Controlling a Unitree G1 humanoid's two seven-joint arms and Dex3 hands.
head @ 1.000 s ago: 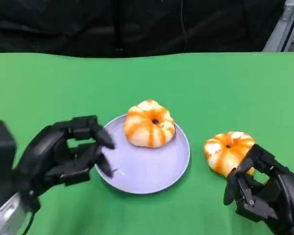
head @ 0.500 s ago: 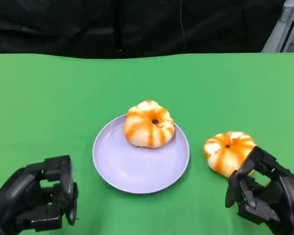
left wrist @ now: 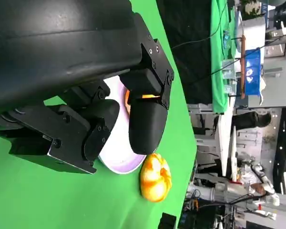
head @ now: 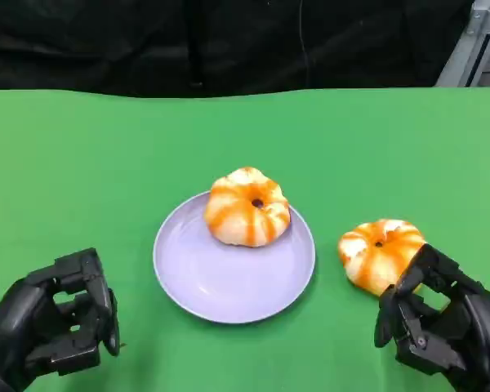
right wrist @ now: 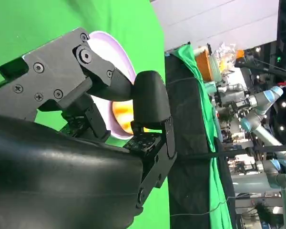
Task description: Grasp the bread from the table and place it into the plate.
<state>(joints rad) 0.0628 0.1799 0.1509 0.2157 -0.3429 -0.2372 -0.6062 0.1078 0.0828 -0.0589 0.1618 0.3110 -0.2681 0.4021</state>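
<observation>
Bread (head: 380, 254) lies on the green table (head: 90, 155), outside the plate (head: 220, 282) on its right side, with the right hand (head: 441, 322) just beside it.

This orange-striped bread sits apart from the plate's rim, and the right hand's upper fingers (head: 416, 273) overlap its near edge in the head view; whether they actually touch it I cannot tell. That hand holds nothing, its fingers curved but parted. A second bread (head: 247, 207) rests inside the lilac plate, toward its far rim. The left hand (head: 53, 322) is off the plate's near left side, well apart from the plate, fingers curled in with nothing in them.
</observation>
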